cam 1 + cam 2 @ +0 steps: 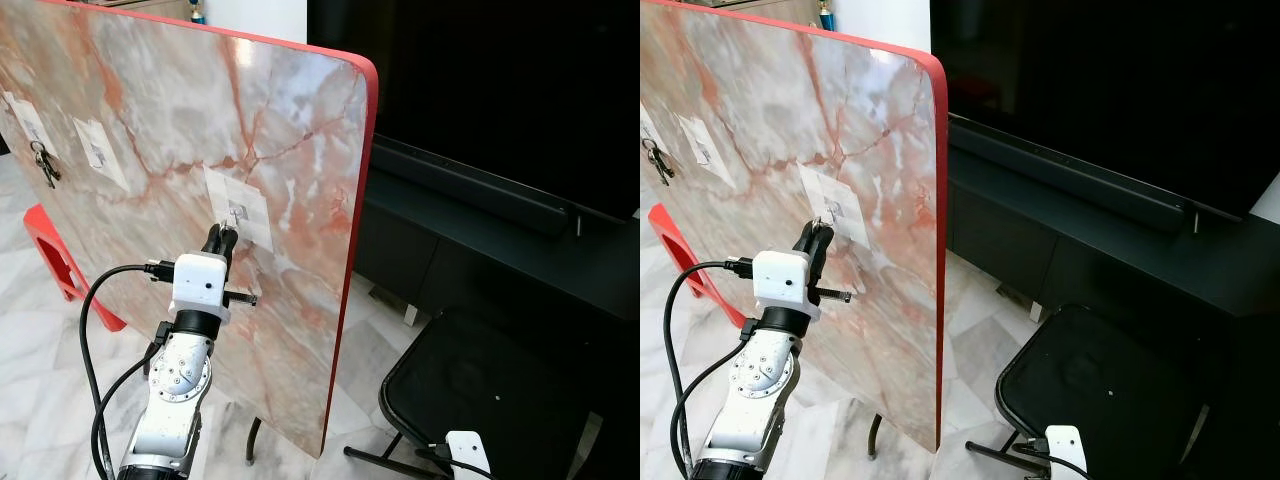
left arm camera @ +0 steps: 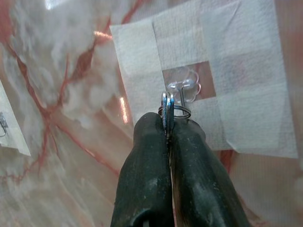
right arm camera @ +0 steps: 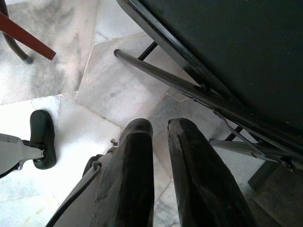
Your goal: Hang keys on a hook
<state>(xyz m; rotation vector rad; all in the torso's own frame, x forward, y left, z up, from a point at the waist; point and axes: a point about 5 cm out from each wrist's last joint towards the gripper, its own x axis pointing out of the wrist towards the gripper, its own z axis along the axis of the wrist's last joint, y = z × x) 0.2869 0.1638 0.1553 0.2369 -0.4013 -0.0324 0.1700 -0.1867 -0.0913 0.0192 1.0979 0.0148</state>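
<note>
- Left wrist view: left gripper (image 2: 167, 130) pinches silver keys (image 2: 166, 111), ring touching the clear plastic hook (image 2: 185, 87) on the marble board (image 2: 71, 71).
- Right wrist view: right gripper (image 3: 160, 130), fingers slightly apart, empty, above floor.

Keys (image 2: 166, 113) mostly hidden between fingers (image 2: 147, 165), ring perhaps touching clear hook (image 2: 185, 87)
</note>
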